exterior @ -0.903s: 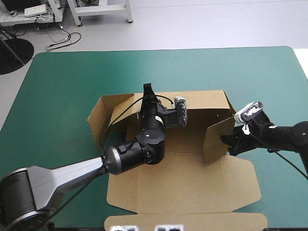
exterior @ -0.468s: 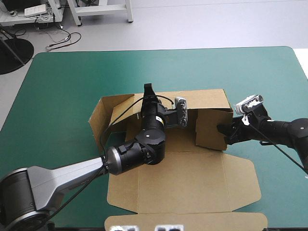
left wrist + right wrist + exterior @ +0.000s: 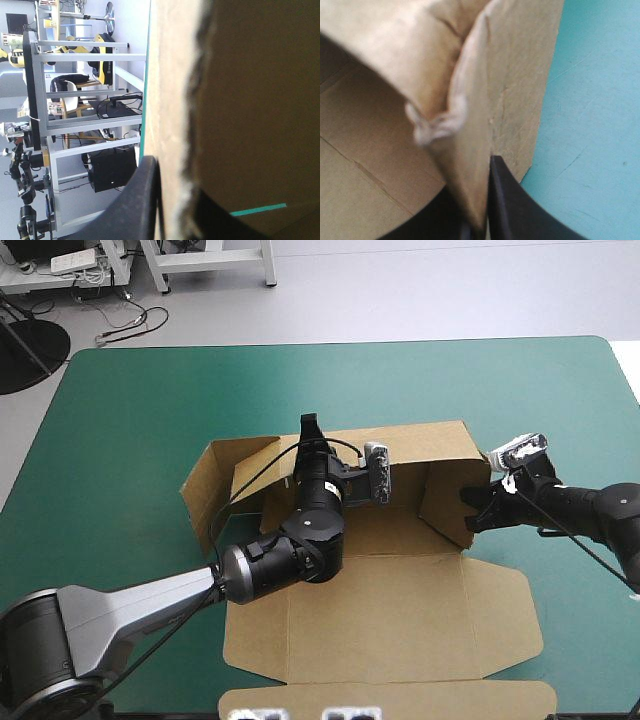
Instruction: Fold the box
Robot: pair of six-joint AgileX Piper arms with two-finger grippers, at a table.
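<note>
Box (image 3: 400,610), half-raised: left fingers (image 3: 142,200) pinch its rear wall (image 3: 430,445), right fingers (image 3: 507,200) its right-end flap (image 3: 445,500); risk, I'd judge: flap slips the pinch and springs outward, or board creases.

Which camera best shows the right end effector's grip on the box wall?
The right wrist view: the right end effector is shut on the upright edge of the box wall, close up. The high view shows that grip small and from above; the left wrist view misses it entirely.
</note>
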